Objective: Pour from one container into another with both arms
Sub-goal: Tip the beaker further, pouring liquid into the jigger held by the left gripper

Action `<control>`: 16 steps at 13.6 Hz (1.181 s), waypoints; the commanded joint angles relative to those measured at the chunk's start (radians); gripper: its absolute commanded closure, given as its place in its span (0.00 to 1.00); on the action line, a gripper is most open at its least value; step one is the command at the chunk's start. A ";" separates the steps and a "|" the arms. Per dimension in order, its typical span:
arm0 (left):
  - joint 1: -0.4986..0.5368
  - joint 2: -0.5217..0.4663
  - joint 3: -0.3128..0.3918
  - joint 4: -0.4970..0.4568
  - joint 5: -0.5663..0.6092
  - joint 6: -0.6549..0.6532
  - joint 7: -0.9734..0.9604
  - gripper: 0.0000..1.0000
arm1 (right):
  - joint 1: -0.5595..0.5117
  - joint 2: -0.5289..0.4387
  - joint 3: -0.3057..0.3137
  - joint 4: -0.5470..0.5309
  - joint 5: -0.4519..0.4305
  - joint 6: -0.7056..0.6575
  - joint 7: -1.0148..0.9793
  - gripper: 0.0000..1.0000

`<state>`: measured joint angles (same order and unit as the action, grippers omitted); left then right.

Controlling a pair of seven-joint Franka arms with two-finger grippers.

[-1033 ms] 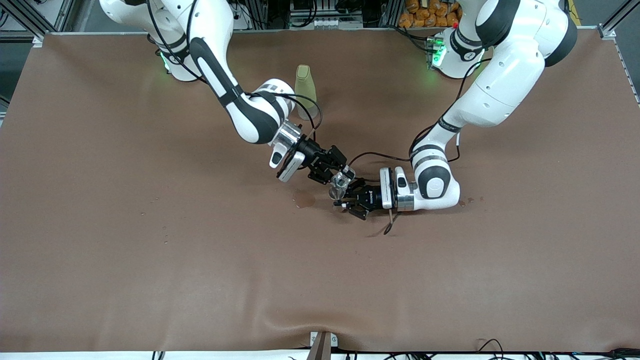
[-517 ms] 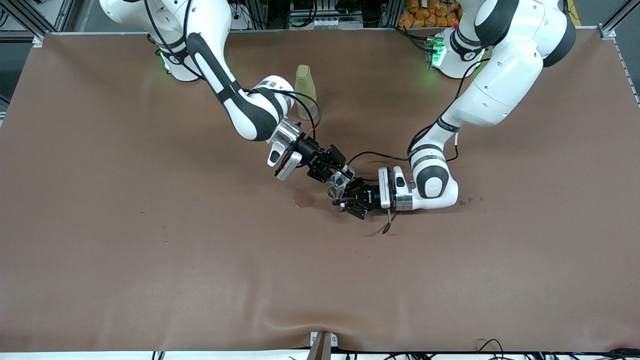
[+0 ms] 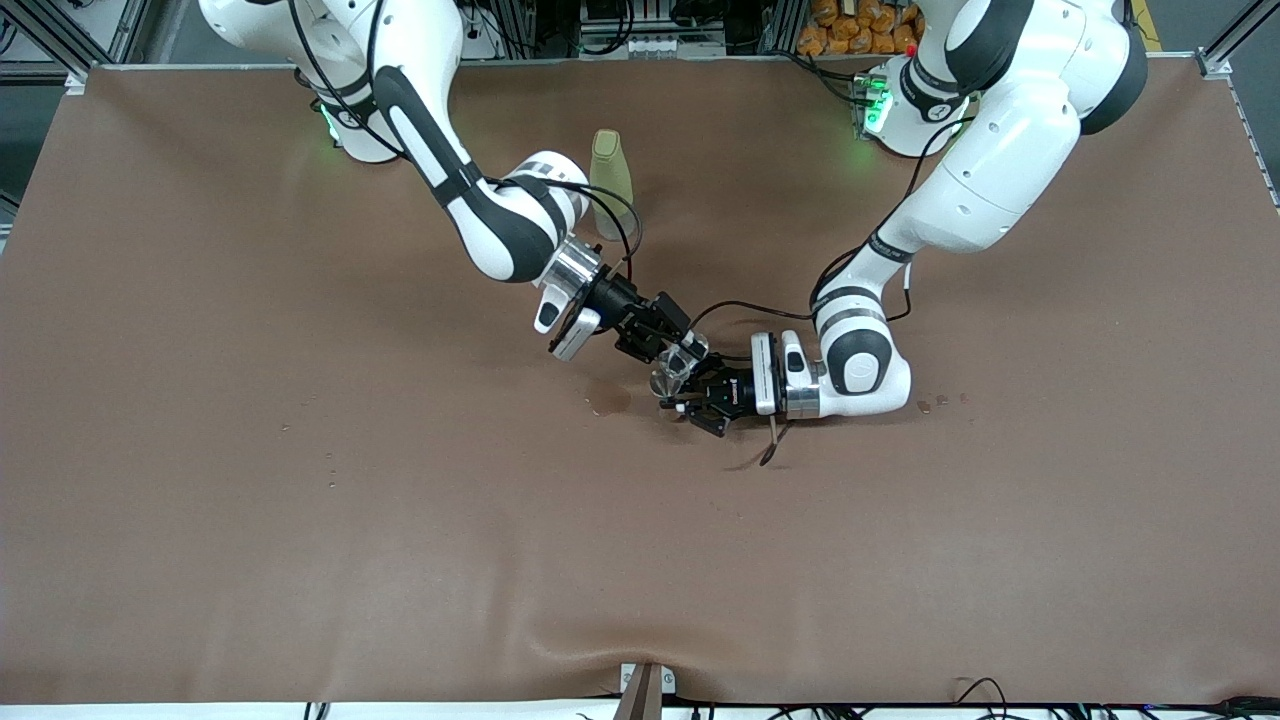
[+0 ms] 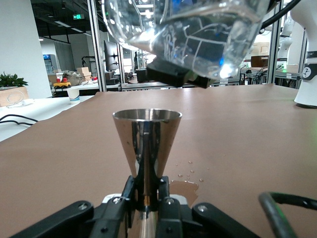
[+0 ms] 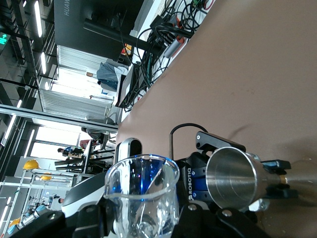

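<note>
The pour is in hand at mid-table. The right gripper (image 3: 676, 347), clamped on the clear glass cup (image 3: 683, 352), tilts it over the tapering metal cup (image 3: 664, 380) clamped upright in the left gripper (image 3: 688, 398). Next: tilt further, mouth centred over the rim.

Front view: even overhead light, soft short shadows under arms on matte brown tabletop (image 3: 300, 520), no glare. Left wrist view: clear cup (image 4: 188, 34) glints white and blue, near edge blurred. Right wrist view: bright windows blown out, background soft.
</note>
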<state>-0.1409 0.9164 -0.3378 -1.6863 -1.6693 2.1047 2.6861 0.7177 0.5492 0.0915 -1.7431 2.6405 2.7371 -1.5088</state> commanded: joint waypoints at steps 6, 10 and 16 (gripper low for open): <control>-0.019 0.007 0.000 0.016 -0.041 0.018 0.003 1.00 | 0.003 -0.034 -0.004 -0.027 0.188 0.035 0.004 0.82; -0.025 0.007 0.000 0.016 -0.044 0.026 0.003 1.00 | 0.005 -0.032 -0.004 -0.026 0.188 0.044 0.047 0.82; -0.032 0.015 0.000 0.031 -0.046 0.026 -0.011 1.00 | 0.003 -0.037 -0.003 -0.026 0.188 0.044 0.169 0.82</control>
<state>-0.1620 0.9187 -0.3379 -1.6777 -1.6883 2.1199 2.6773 0.7178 0.5486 0.0959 -1.7469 2.6431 2.7750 -1.2804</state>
